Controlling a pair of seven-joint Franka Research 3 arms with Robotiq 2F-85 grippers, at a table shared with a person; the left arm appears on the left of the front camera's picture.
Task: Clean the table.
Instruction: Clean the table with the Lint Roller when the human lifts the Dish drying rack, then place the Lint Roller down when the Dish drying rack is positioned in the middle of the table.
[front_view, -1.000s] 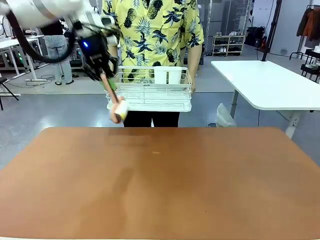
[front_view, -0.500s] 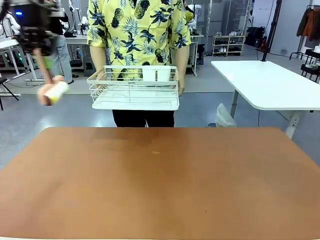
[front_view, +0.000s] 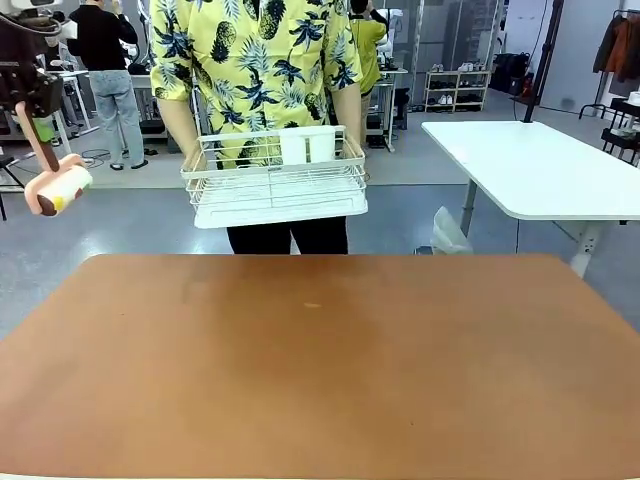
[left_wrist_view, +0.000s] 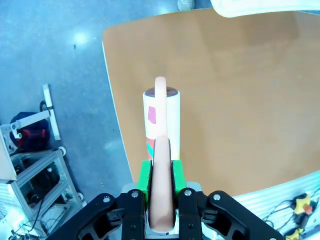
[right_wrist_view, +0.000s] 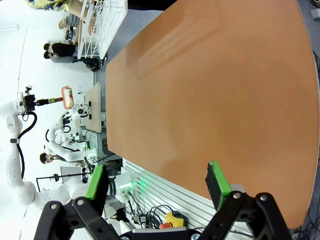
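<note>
Clamping the pink handle of a lint roller (left_wrist_view: 161, 116), our left claw (left_wrist_view: 161, 172) hangs by the left edge of the terracotta surface (front_view: 330, 370) before us; our right claw (right_wrist_view: 155, 184) gapes wide, empty, above it.

**Pretty clearly a robotics lab, not a home or shop**

Big open hall with a shiny grey floor (front_view: 120, 215) and cables (front_view: 95, 155) trailing across it. The counter (front_view: 320, 360) sits by a ribbed metal base (right_wrist_view: 165, 197), where there's a tangle of wiring and a yellow box (right_wrist_view: 172, 218) with a red button. Aluminium framing (left_wrist_view: 35, 175) on castors stands next to it. Further back there's a plain white table (front_view: 540, 165), an open shelf (front_view: 456, 90) with shoes, jackets (front_view: 615, 45) on a rack, and a person (front_view: 105, 60) standing at another bench.
</note>
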